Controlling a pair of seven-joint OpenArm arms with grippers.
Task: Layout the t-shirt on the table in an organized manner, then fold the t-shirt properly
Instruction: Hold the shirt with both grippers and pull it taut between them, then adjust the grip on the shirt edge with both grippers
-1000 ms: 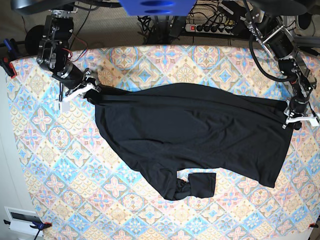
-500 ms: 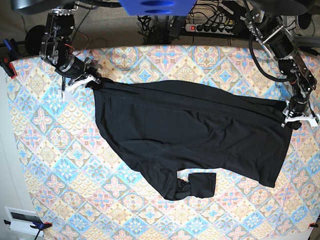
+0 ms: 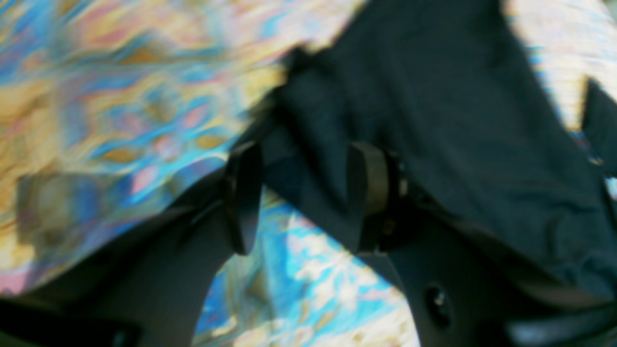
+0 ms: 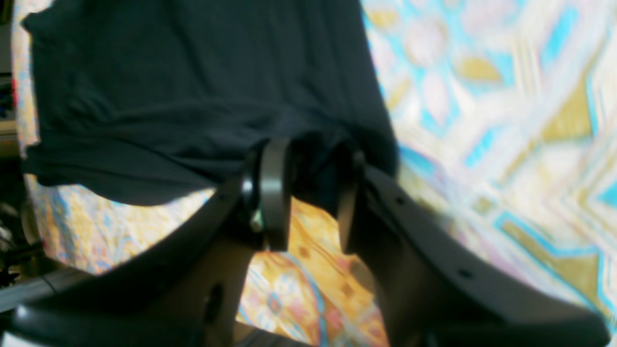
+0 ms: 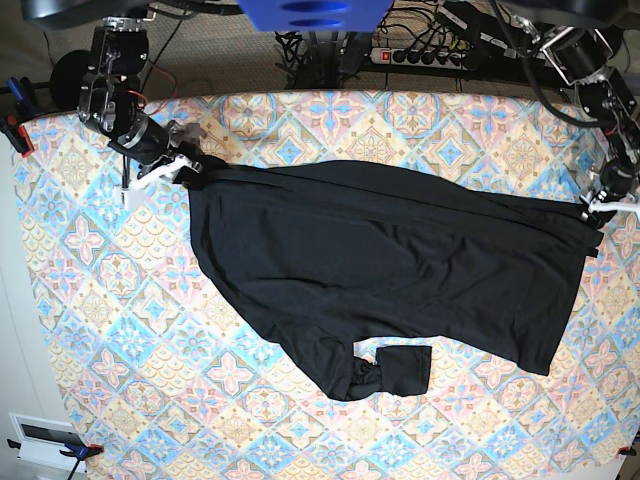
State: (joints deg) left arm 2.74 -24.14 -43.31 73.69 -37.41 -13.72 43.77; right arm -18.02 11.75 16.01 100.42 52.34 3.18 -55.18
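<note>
The black t-shirt [image 5: 380, 260] lies spread across the patterned table [image 5: 100, 300], with one sleeve bunched at its near edge [image 5: 390, 372]. My right gripper [image 5: 180, 165] is at the far left, part open around the shirt's far-left corner. In the right wrist view the fabric [image 4: 193, 86] is bunched between the right gripper's [image 4: 311, 193] fingers. My left gripper [image 5: 600, 208] is at the right edge, open at the shirt's far-right corner. In the blurred left wrist view a fold of the shirt [image 3: 458, 96] runs between the left gripper's [image 3: 303, 193] fingers.
A power strip and cables [image 5: 420, 55] lie beyond the table's far edge. A red clamp [image 5: 18, 135] grips the left edge. A white device [image 5: 45, 440] sits off the near-left corner. Tablecloth shows around the shirt in both wrist views [image 3: 120, 72] [image 4: 506, 96].
My left gripper has moved toward the far right, leaving the shirt's right corner behind. My right gripper moved toward the far edge with its corner, then stayed nearly still.
</note>
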